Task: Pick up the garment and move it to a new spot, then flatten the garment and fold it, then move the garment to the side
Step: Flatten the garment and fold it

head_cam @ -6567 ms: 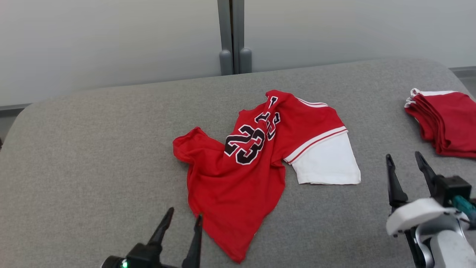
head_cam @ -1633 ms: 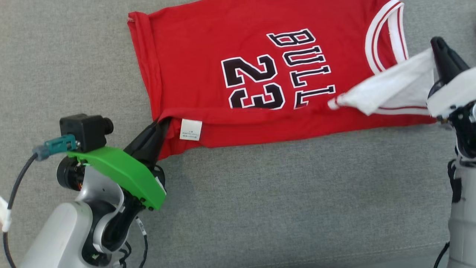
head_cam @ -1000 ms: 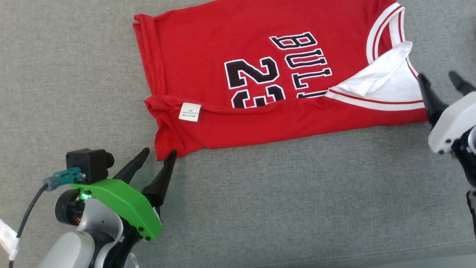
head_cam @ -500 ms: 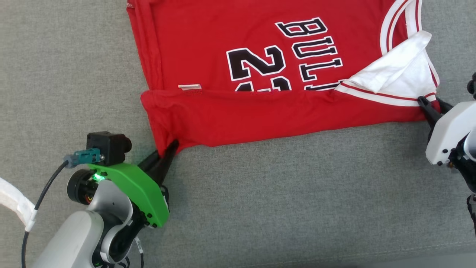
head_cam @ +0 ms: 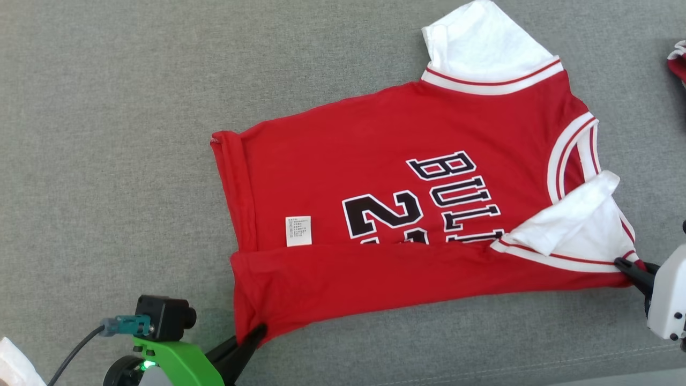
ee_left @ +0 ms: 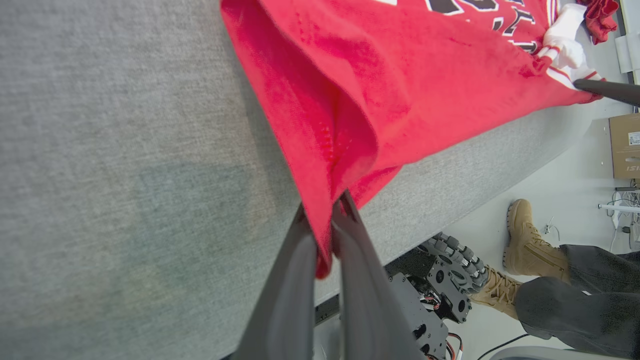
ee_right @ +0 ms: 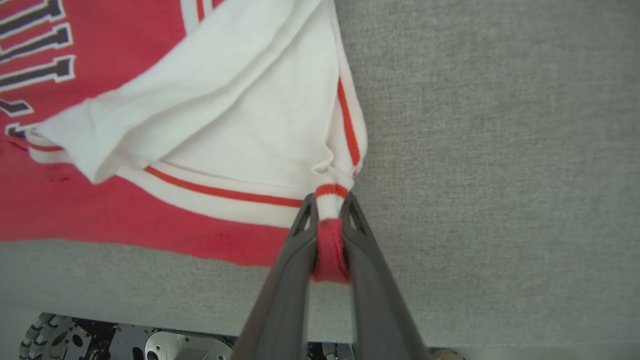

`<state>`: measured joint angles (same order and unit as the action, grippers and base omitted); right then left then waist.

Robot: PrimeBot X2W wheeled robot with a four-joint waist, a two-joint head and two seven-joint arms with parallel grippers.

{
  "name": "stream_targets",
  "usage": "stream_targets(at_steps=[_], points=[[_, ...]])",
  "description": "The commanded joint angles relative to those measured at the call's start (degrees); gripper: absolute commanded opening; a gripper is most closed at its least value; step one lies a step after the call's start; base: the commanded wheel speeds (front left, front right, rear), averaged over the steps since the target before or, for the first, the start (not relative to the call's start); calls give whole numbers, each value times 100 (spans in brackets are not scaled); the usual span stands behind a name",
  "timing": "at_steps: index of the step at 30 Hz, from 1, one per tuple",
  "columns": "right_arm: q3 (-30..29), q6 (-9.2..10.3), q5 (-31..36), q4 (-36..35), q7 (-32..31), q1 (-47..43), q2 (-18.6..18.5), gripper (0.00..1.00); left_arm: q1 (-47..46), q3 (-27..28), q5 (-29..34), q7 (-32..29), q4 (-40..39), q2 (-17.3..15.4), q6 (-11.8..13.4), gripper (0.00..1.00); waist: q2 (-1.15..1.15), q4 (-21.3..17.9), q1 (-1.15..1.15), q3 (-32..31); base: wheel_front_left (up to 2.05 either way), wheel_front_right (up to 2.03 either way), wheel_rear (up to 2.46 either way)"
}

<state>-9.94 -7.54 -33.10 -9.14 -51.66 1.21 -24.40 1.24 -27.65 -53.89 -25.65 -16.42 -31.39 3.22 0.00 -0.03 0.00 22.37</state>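
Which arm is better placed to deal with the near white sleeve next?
Likely right: the right gripper is shut on the shirt corner beside that sleeve; the left gripper holds the hem corner at the far end.

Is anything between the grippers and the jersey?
Nothing visible: the left gripper is shut on the jersey at its hem corner, the right gripper on its shoulder corner. A red garment lies apart at the right.

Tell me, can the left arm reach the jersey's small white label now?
Probably not yet: the label lies uncovered, but the left gripper is shut on the near corner of the jersey and would have to let go first.
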Motion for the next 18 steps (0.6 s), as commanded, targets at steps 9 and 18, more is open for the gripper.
stream_targets(at_steps=[9, 18], points=[[-53, 11, 274, -114, 640, -318, 30, 100, 240, 117, 239, 468, -94, 107, 248, 100, 0, 72, 0, 76, 0, 0, 0], [-88, 6, 469, -654, 604, 1656, -121, 100, -1086, 867, 580, 762, -47, 39, 615, 100, 0, 133, 0, 508, 0, 0, 0]])
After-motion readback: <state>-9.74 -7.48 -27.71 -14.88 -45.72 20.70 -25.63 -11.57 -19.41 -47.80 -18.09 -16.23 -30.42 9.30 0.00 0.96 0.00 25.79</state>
